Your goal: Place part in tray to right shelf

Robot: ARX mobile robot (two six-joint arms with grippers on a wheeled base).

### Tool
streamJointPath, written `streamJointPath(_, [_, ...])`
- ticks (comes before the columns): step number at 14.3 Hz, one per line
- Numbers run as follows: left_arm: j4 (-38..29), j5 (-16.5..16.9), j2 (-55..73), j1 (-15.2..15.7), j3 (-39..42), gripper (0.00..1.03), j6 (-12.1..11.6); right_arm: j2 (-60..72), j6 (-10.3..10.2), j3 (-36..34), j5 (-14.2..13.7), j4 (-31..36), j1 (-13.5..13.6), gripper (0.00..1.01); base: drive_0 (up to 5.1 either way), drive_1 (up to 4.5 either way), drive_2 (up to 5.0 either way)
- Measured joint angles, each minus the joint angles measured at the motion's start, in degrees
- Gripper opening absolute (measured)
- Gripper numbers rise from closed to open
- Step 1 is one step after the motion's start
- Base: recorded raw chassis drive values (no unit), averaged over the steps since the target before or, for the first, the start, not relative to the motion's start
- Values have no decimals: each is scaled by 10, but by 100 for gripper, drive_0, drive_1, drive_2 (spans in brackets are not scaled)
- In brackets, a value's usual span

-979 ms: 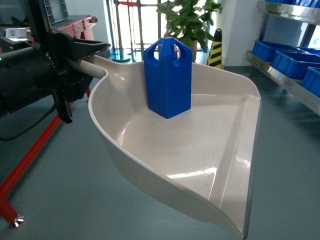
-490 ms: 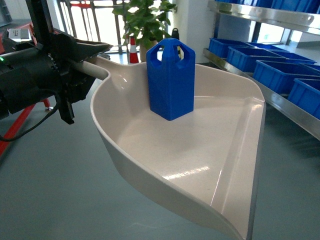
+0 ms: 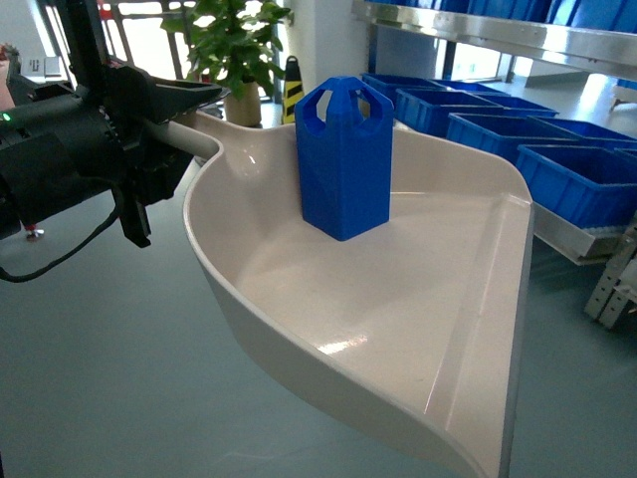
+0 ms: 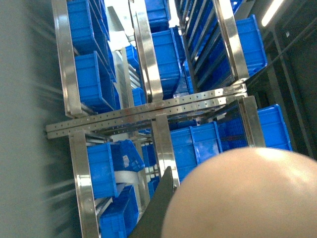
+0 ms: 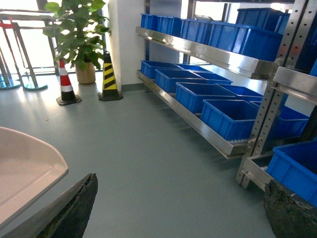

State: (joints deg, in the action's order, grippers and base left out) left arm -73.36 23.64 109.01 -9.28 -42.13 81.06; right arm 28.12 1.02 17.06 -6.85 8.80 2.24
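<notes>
The beige tray (image 3: 398, 299) hangs in the air in front of me, its handle (image 3: 187, 139) held by my left gripper (image 3: 159, 127), which is shut on it. The blue part (image 3: 344, 157) stands upright in the back of the tray. In the left wrist view the tray's underside (image 4: 247, 198) fills the lower right beside one black finger (image 4: 159, 206). My right gripper (image 5: 183, 206) is open over bare floor with nothing between its fingers; the tray's lip (image 5: 29, 168) shows at its left. The right shelf (image 5: 198, 124) runs along the wall at right.
Blue crates (image 3: 582, 179) sit in rows on the steel shelf (image 3: 562, 234), with another level (image 3: 498, 30) above. A potted plant (image 3: 231, 50) and a striped cone (image 3: 292, 90) stand behind the tray. A steel upright (image 5: 270, 99) stands near the right gripper.
The view has swung right: plant and cone slid left, and the shelf with blue crates has come closer. Tray, part and left gripper keep the same pose before me.
</notes>
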Motion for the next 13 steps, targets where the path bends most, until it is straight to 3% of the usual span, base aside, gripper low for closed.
streamJointPath(13, [0,0,0,0,0,12,0,0,0,0,0,0,0,98,-162,-162,-162])
